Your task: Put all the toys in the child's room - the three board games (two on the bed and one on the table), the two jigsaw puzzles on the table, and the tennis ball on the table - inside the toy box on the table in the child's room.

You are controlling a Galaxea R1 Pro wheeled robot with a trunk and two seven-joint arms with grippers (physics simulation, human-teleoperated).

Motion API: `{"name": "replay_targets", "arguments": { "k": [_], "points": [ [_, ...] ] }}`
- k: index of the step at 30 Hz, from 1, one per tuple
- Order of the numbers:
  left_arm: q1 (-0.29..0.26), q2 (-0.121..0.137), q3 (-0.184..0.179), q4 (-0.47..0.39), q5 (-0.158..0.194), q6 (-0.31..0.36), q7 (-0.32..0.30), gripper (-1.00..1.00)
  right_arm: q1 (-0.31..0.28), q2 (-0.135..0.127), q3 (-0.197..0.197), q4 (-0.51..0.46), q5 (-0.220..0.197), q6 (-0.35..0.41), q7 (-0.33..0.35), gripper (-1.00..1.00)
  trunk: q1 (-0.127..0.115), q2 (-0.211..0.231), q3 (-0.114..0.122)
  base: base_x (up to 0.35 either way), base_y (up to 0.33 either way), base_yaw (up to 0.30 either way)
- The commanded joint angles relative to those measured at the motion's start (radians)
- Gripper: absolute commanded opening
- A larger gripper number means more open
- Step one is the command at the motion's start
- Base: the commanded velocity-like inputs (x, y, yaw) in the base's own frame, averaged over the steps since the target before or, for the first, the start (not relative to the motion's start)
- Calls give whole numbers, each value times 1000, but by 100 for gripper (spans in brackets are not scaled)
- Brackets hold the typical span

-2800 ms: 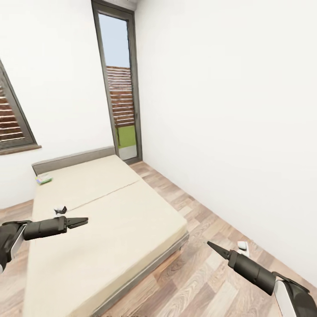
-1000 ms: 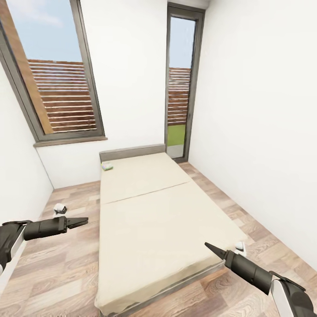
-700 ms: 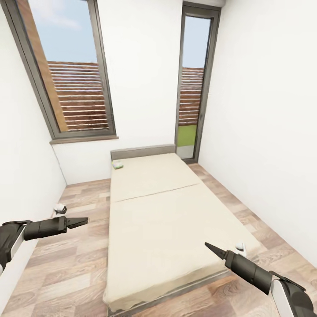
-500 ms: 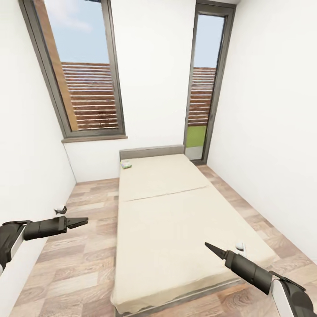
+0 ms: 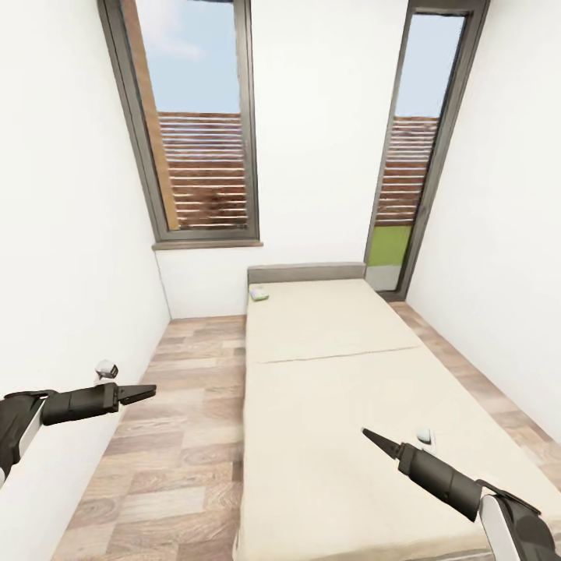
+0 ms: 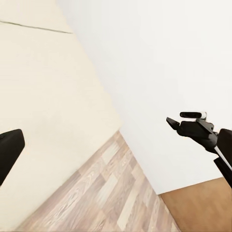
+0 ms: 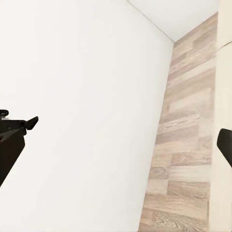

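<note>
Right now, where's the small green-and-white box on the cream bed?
Head view: the small green-and-white flat box lies at the cream bed's far left corner, beside the grey headboard and below the large window.

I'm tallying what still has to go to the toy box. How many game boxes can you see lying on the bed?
1: a small green-and-pale board game near the headboard, at the bed's far corner on the window side. The bed's near end is cut off, so another may be hidden.

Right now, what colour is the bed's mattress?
Cream, a plain flat surface on the bed with a thin grey frame; clearest in the head view.
</note>
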Motion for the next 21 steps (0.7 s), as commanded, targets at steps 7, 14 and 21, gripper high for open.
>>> {"name": "replay_targets", "arguments": {
  "k": [7,14,21],
  "points": [
    [-1,0,0,0,0,11,-4,100,-1,0,-1,0,-5,5,1,100,1,-2,-2,85,266,34],
    [-1,0,0,0,0,11,-4,100,-1,0,-1,1,-6,5,1,100,1,-2,0,55,127,-69],
    [-1,0,0,1,0,10,-4,100,-1,0,-1,1,-6,5,1,100,1,-2,4,9,216,-132]
  ]
}}
